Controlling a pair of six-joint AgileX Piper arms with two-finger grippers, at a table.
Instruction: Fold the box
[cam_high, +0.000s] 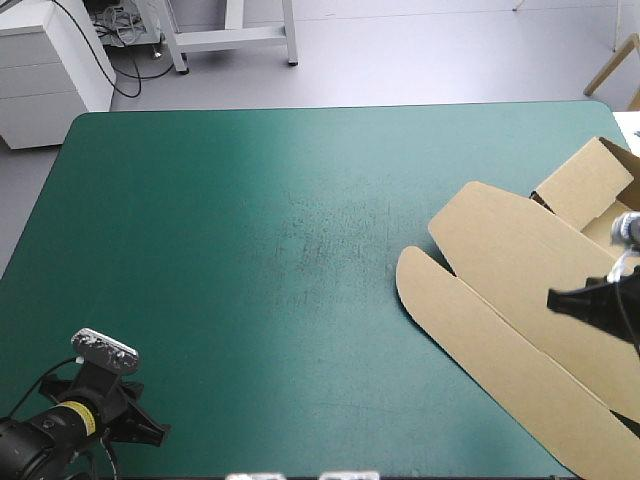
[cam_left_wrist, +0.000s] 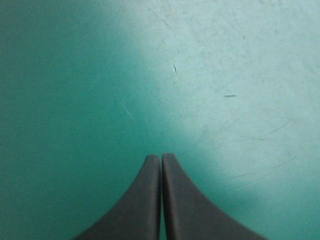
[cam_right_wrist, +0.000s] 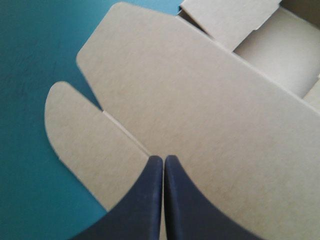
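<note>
Left claw (cam_left_wrist: 161, 158) clenched empty over teal-green table (cam_left_wrist: 75, 75), right claw (cam_right_wrist: 163, 159) clenched empty above mostly flat brown cut-board box (cam_right_wrist: 200, 100) at table's right edge; seems light, stiff: pinch at rounded flap (cam_right_wrist: 75, 125).

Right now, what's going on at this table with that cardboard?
A two-armed robot is at work on the brown box, which lies mostly flat at the table's right side, some walls raised at its far end. The right gripper hangs over the board, shut, not visibly gripping it. The left gripper is shut over bare teal-green cover, away from the box.
</note>
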